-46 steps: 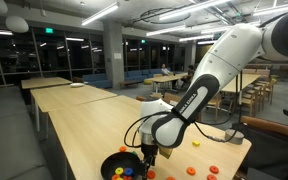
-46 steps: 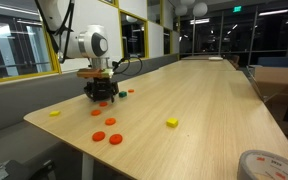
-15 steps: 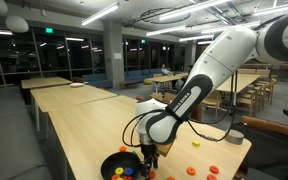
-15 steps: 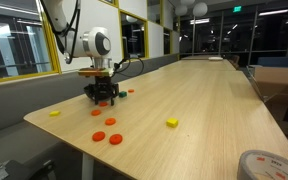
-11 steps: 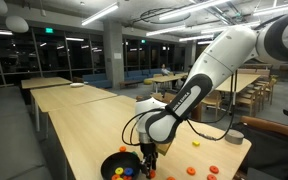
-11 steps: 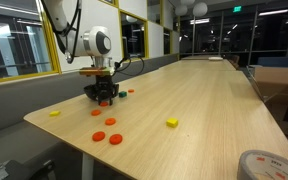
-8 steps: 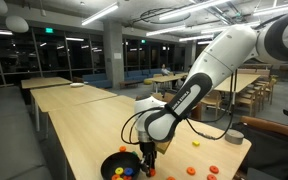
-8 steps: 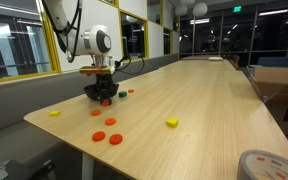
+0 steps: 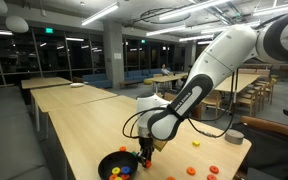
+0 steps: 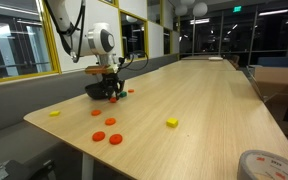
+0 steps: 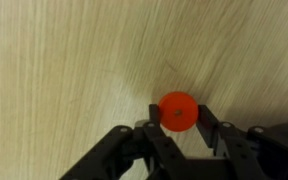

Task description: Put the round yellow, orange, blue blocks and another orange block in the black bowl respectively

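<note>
In the wrist view my gripper (image 11: 178, 114) is shut on a round orange block (image 11: 177, 108), held by its edges just above the wooden table (image 11: 64, 70). In both exterior views the gripper (image 9: 144, 156) (image 10: 112, 92) hangs low beside the black bowl (image 9: 112, 160) (image 10: 92, 92). Small coloured discs lie inside the bowl, a blue one (image 9: 121, 173) among them. More orange discs (image 9: 196, 143) (image 10: 110, 122) lie loose on the table.
A yellow cube (image 10: 172, 122) and a yellow piece (image 10: 54, 113) lie on the table, whose near edge (image 10: 74, 140) is close to the orange discs. A roll of tape (image 10: 269, 166) and a cardboard box (image 10: 274, 80) sit at the side. Other tables (image 9: 54, 90) stand behind.
The jaws have closed on the orange block. The gripper has since moved a little sideways just above the table beside the bowl.
</note>
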Controlling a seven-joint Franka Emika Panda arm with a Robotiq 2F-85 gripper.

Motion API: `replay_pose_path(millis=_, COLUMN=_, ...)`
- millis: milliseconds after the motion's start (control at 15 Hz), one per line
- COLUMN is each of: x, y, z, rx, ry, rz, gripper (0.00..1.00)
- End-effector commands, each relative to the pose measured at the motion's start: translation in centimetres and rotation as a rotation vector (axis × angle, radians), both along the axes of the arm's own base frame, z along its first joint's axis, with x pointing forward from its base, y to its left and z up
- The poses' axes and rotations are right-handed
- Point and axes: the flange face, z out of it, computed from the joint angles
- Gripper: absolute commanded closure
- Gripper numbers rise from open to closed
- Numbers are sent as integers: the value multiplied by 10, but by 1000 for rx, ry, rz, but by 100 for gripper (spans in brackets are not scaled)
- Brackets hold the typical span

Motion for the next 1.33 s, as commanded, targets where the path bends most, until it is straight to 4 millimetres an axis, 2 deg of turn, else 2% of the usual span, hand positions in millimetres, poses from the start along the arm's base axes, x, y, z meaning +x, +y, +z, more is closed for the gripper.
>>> replay_pose_path(millis=0, x=4, y=-5, z=24, rx=-36, ry=-118, rz=-41, gripper=77)
replay_pose_path(millis=267, x=13, y=-7, z=38, rx=-65, ry=-196, rz=-12, gripper=77)
replay_pose_path(millis=733, x=29, y=5, z=59, rx=19, ry=-375, rz=270, gripper=77)
replay_pose_path(millis=1267, x=36, y=35, z=61, rx=302, ry=-377, rz=558, gripper=77)
